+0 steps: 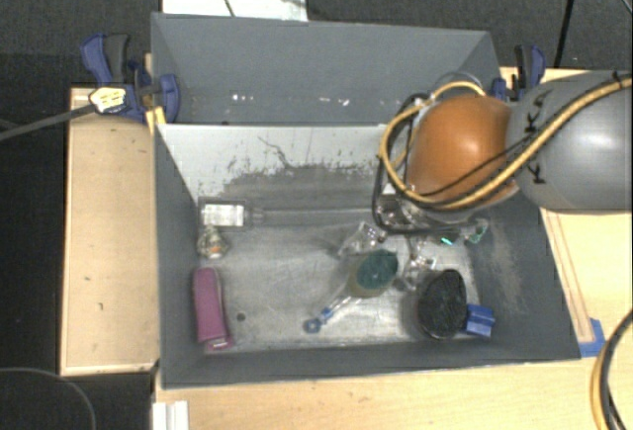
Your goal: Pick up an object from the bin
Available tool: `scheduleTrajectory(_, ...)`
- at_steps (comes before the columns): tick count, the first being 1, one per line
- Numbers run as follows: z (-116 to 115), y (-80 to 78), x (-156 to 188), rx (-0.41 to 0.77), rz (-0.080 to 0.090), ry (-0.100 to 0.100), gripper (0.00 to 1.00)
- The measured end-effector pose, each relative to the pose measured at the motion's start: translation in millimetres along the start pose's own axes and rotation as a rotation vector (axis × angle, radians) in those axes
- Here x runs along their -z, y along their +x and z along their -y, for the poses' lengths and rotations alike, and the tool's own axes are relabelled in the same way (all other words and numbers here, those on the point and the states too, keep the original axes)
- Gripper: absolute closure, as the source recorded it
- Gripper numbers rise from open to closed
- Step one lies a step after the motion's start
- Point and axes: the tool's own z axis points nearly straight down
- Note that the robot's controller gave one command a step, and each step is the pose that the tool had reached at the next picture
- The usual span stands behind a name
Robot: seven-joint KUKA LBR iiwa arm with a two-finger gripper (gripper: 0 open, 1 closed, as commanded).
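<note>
Nearest the front wall of the bin lie a purple block on the left and a black oval brush on the right, with a blue clip at the brush's end. Just left of the brush sits a teal round-headed tool, its thin handle running down-left to a blue tip. The arm's orange wrist cover hangs over this right-hand cluster. The fingers sit low, just beside the teal head, and I cannot tell whether they are open or closed. The likeliest pick is the teal tool or the brush. To do it well, the descent should centre on one thing alone and straddle its narrow side, so the neighbour is not pinched too. Towards the left wall rest a small clear block and a glassy bead, well apart from the arm.
</note>
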Motion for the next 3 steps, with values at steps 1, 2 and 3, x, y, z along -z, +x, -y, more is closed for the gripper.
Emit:
scheduleTrajectory(1, 0, 0.1, 0, -0.002, 0.000, -0.001, 1.00)
scheduleTrajectory(2, -2, 5.3, 141, 0.078, 0.001, 0.006, 1.00)
scheduleTrajectory(3, -34, -31.1, 169, 0.123, 0.002, 0.001, 1.00)
